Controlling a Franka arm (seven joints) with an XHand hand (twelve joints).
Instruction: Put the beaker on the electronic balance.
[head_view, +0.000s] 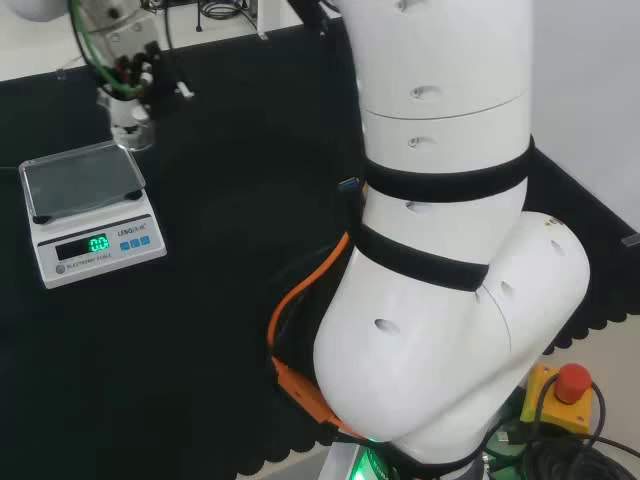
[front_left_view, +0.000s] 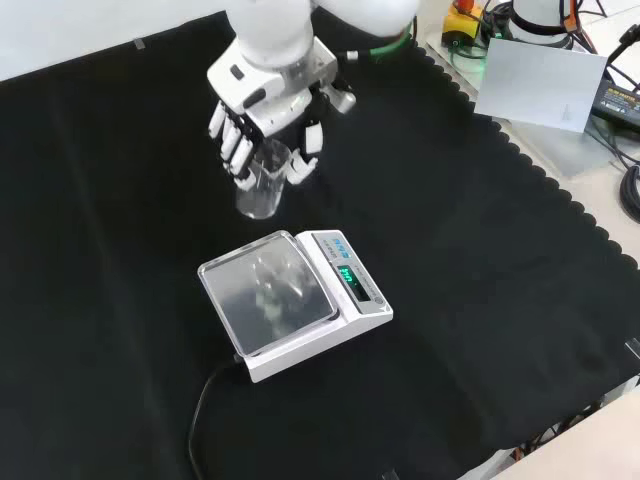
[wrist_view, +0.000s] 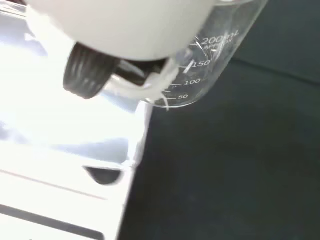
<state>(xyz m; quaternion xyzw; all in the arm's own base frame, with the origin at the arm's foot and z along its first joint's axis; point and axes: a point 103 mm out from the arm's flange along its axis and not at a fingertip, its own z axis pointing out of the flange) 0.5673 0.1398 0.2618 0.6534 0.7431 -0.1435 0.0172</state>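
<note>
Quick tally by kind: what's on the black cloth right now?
Beaker, clear glass, held in the hand: 1
Electronic balance, white with a steel pan: 1
Total: 2

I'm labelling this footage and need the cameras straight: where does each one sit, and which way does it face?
Head view: behind and above the arm's base, facing the balance; white links at right.
Front view: opposite the arm, looking down on the cloth; the hand enters from the top, holding the beaker.
Wrist view: at the wrist, looking past the palm at the beaker and balance.
All three show the balance.
</note>
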